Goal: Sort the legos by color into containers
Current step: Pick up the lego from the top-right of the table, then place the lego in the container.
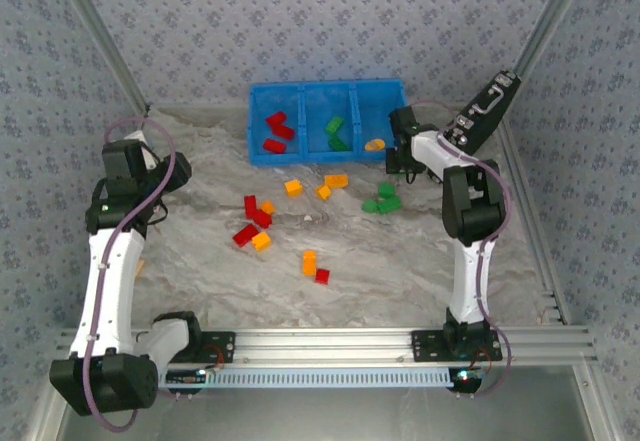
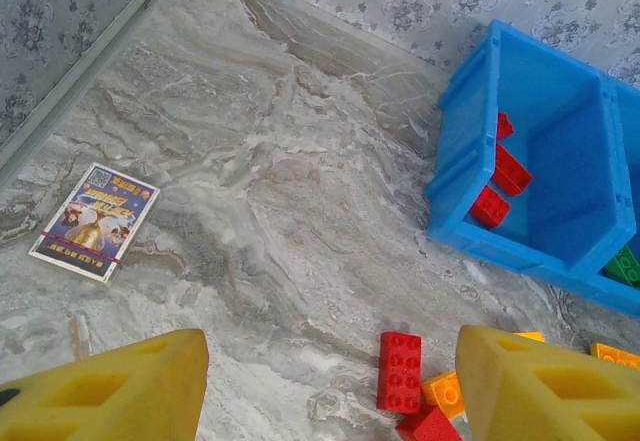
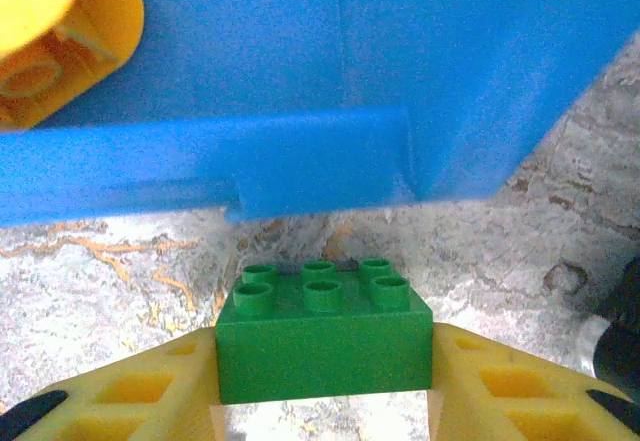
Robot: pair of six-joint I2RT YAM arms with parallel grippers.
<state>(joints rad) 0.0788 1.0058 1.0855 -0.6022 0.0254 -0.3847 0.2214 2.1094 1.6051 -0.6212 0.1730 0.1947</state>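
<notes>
right pincer (image 3: pixel 325 401) closes on a green lego (image 3: pixel 322 346) low before the blue bin's (image 3: pixel 300 161) near wall; unless you lift, it may clip the rim or join the orange piece (image 3: pixel 55 61).

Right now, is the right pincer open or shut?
The right pincer is closing on a green brick: it sits between both yellow fingers, by the blue bin.

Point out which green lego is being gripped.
The green lego between the right gripper's fingers, close in front of the blue bin. The other greens lie loose: some on the table, some in the bin's middle compartment.
</notes>
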